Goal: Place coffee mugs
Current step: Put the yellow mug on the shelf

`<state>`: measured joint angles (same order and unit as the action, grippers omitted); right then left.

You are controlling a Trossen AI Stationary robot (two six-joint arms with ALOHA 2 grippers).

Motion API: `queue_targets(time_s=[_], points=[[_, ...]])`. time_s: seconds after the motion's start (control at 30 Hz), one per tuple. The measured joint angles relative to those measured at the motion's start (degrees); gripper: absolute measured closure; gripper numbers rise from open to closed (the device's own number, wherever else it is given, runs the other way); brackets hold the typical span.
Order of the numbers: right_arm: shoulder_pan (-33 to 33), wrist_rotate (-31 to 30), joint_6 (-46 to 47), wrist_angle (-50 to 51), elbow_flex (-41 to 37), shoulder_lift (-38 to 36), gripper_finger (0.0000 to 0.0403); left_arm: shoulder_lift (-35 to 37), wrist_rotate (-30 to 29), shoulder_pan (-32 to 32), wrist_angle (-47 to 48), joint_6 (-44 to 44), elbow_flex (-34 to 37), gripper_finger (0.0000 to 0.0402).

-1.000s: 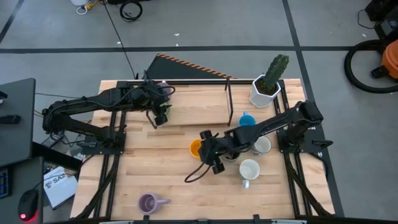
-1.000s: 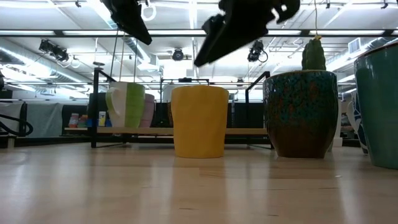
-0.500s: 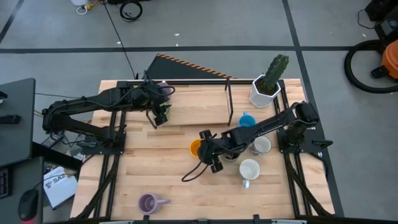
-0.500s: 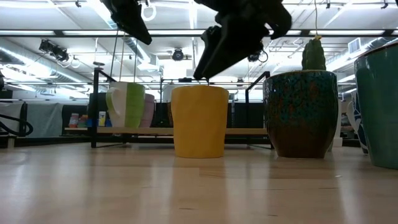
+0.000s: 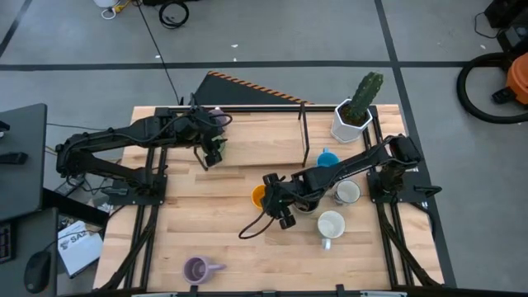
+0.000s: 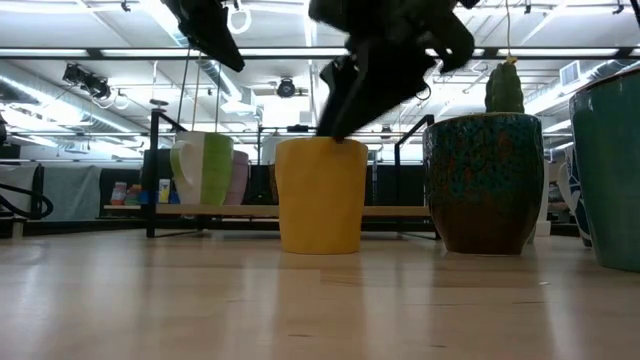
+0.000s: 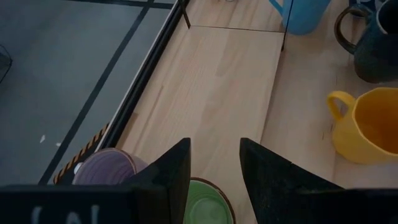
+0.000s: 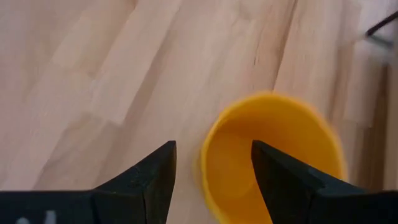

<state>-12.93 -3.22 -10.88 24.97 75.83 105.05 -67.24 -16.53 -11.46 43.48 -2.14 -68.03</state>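
The orange mug (image 5: pixel 257 196) stands upright on the table's middle. My right gripper (image 8: pixel 212 149) hangs open over it, slanting down, one finger outside the mug's wall (image 8: pixel 208 163) and one over its hollow. In the low view its fingertips (image 6: pixel 335 135) reach the rim. My left gripper (image 7: pixel 214 146) waits open, high above a green mug (image 7: pixel 208 205) and a purple mug (image 7: pixel 106 169) that stand on the far shelf (image 5: pixel 256 140). A blue mug (image 5: pixel 328 158), two white mugs (image 5: pixel 348 192) (image 5: pixel 331 224), a dark mug (image 7: pixel 379 43) and another purple mug (image 5: pixel 196 269) stand on the table. My right gripper has its fingertips at the orange mug's rim (image 8: pixel 205 146), on the side toward the table's near edge, coming from above at a slant. The wall lies in the gap between the two fingers. Whether a finger touches it, I cannot tell.
A white faceted pot with a cactus (image 5: pixel 355 115) stands at the far right. The shelf's black frame posts (image 5: pixel 305 136) rise beside the blue mug. Bare wood lies between the orange mug and the near purple mug.
My right gripper has come down onto the orange mug, from well above its rim to rim height, staying open. The mug has kept its place.
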Motion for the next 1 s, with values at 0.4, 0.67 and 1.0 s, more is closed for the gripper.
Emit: queue_targets(time_s=[0.4,0.67,1.0], points=[[0.0,-4.2,-4.6,1.2,-0.1,3.4,0.0253,0.0,0.0,0.0,-0.1,0.0,0.0,0.0258],[0.1,-4.3,-7.5,2.1,-0.1,2.9,0.0338,0.0,3.8,0.1,-0.2,-0.7,0.0,0.0258],[1.2,-2.3,-9.4,9.8,5.9,1.2,0.0367,2.5,7.6,1.6,-5.8,-3.4,0.4,0.0258]])
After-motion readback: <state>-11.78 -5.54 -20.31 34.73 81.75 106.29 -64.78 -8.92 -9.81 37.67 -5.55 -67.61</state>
